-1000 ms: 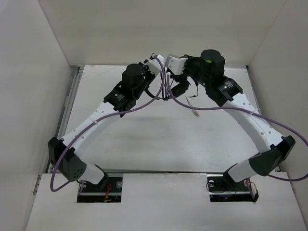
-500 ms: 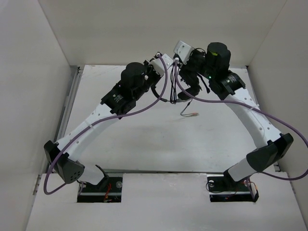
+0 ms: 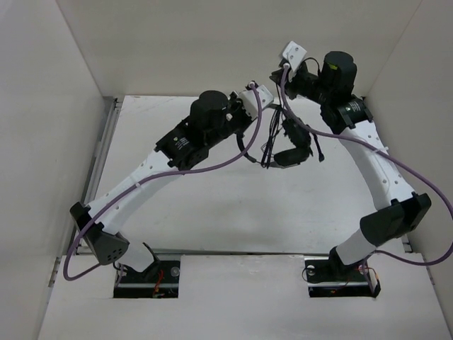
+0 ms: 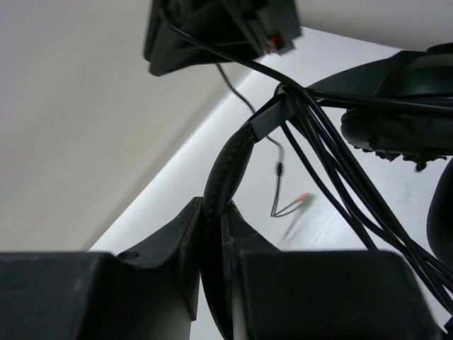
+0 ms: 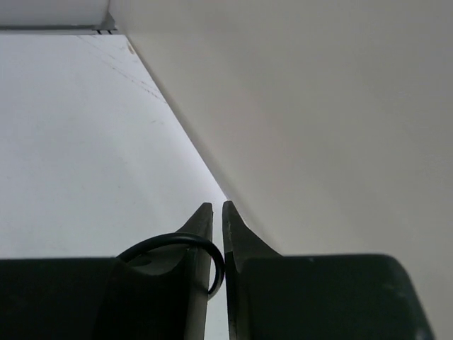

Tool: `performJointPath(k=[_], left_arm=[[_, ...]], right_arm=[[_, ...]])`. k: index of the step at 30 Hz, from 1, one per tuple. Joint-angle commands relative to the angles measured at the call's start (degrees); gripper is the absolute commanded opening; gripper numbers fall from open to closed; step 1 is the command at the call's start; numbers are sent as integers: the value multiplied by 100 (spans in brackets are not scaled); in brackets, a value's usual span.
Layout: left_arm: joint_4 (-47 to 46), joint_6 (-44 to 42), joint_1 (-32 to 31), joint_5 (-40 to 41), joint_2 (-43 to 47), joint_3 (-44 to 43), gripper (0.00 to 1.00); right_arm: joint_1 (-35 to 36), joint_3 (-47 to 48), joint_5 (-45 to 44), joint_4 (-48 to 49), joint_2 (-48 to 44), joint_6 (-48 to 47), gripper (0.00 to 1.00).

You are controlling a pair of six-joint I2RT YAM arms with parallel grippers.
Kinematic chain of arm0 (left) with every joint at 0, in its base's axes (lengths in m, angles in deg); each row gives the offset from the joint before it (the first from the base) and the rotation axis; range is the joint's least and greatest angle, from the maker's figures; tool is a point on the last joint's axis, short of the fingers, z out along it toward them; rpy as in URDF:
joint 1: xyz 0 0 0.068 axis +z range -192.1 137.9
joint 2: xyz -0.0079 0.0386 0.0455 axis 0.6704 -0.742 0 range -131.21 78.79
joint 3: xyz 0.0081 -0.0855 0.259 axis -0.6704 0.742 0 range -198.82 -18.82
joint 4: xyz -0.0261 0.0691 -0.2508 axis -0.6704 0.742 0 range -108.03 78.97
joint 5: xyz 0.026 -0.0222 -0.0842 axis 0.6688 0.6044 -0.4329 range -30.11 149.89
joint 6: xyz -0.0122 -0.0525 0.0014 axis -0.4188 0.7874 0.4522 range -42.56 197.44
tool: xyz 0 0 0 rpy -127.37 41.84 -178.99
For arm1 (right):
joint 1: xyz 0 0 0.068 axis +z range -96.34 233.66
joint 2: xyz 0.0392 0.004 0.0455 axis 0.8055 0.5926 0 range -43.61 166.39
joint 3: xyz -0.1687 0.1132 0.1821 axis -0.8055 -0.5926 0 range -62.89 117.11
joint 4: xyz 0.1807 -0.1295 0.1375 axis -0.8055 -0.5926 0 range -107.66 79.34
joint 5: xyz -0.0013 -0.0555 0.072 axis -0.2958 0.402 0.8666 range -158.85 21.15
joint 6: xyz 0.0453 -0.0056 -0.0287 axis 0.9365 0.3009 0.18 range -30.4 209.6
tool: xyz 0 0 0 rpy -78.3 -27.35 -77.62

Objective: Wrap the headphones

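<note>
- Small black over-ear headphones (image 3: pixel 291 147): hang in the air between the two wrists, over the far middle of the white surface (image 3: pixel 212 205).
- Headband (image 4: pixel 230 159), black, padded and curved: rises out of the left claw toward the earcups.
- Left claw (image 4: pixel 212 207), black, two-fingered: pressed together on the headband, which sits squeezed between both fingers.
- Earcup (image 4: pixel 396 131), black and cushioned: in the left wrist view, upper right, just beyond the top of the headband.
- Thin black cord (image 4: pixel 333 170): several strands run side by side from the headband's upper end down to the lower right; they are bunched where they cross the band.
- Pink and green plugs (image 4: pixel 303 198): blurred, at the end of a thin forked lead, seen against the surface beyond the band.
- Right claw (image 5: pixel 217 207), black, two-fingered: raised near the back wall, fingers nearly together with a slim slit between them. A loop of the cord curls over one finger into the slit; whether it is pinched cannot be told.
- Thick purple cables (image 3: pixel 212 159): one trails along each arm.
</note>
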Motion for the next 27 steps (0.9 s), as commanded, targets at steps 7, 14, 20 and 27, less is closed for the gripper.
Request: performJointPath(k=[7, 14, 20, 27], left_arm=[[321, 456, -53, -888, -36, -826, 0], [391, 641, 35, -923, -54, -1301, 0], [409, 676, 166, -932, -89, -1722, 0], [365, 711, 377, -906, -273, -2407, 0]], right_arm=[[-728, 15, 2052, 626, 62, 1761, 24], [-817, -1593, 3348, 2707, -184, 4083, 24], [-668, -2491, 3664, 4562, -184, 5884, 26], [-519, -3132, 3683, 6171, -131, 7503, 36]])
